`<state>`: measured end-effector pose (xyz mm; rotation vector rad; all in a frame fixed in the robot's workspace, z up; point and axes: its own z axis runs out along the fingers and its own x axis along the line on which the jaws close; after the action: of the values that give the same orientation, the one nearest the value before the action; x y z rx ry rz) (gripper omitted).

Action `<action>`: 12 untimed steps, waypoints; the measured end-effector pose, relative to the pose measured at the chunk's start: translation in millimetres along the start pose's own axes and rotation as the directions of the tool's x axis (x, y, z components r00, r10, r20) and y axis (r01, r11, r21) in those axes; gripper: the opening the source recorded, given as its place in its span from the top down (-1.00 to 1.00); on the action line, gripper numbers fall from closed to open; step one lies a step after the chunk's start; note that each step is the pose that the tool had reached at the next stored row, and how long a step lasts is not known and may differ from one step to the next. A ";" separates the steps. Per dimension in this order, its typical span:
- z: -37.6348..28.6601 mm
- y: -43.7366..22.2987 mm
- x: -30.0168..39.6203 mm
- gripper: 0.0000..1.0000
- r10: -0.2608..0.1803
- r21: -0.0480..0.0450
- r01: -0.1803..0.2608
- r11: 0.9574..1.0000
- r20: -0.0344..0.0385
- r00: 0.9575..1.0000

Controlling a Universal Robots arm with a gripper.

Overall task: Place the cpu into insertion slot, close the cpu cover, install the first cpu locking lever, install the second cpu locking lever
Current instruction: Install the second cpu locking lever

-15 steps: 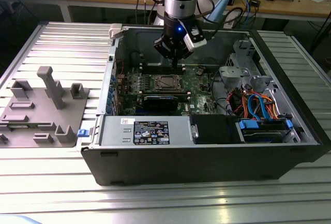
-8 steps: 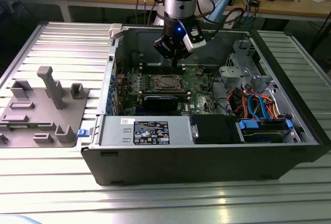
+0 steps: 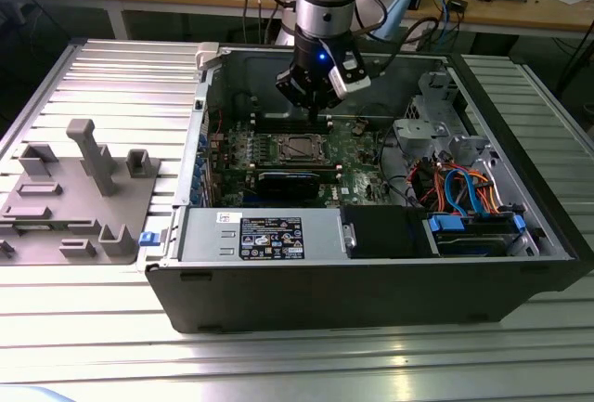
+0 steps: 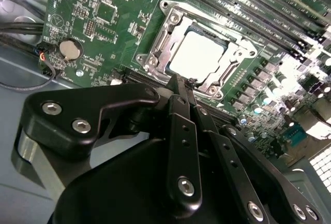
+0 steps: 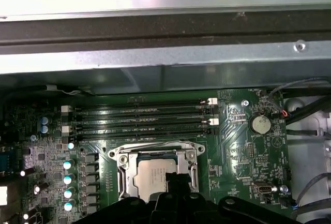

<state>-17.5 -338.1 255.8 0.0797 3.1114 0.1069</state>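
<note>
Inside the open computer case, the cpu (image 4: pixel 197 53) lies with its dull silver face up in the insertion slot (image 4: pixel 158 42) on the green motherboard (image 4: pixel 103 17). The silver cpu cover (image 4: pixel 236 54) lies flat around it, and the chip shows through its window. My gripper (image 4: pixel 179 80) hovers just off one edge of the socket, its black fingers (image 4: pixel 182 131) shut together with nothing between them. In the exterior view the gripper (image 3: pixel 321 112) hangs over the board just behind the cpu (image 3: pixel 299 148). The first wrist view shows the cpu (image 5: pixel 150 176) and cpu cover (image 5: pixel 189 168) partly behind the fingers.
Long black memory slots (image 5: pixel 145 115) run beside the socket, with a coin battery (image 5: pixel 260 124) nearby. The case's metal wall (image 5: pixel 165 58) rises close behind the board. A power supply (image 3: pixel 260 235) and orange and blue cables (image 3: pixel 464 188) fill the front. A grey fixture (image 3: pixel 74 188) sits outside on the exterior view's left.
</note>
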 end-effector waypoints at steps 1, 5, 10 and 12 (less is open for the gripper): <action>0.0 -1.1 -0.1 0.79 0.000 0.000 0.000 1.000 0.000 1.000; 0.2 -6.5 -0.3 0.79 0.000 0.000 0.000 1.000 0.000 1.000; 0.3 -11.8 -0.6 0.79 0.000 0.000 0.000 1.000 0.000 1.000; 0.3 -11.9 -0.6 0.79 0.000 0.000 0.000 1.000 0.000 1.000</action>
<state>-17.5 -349.9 254.8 0.0798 3.1114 0.1068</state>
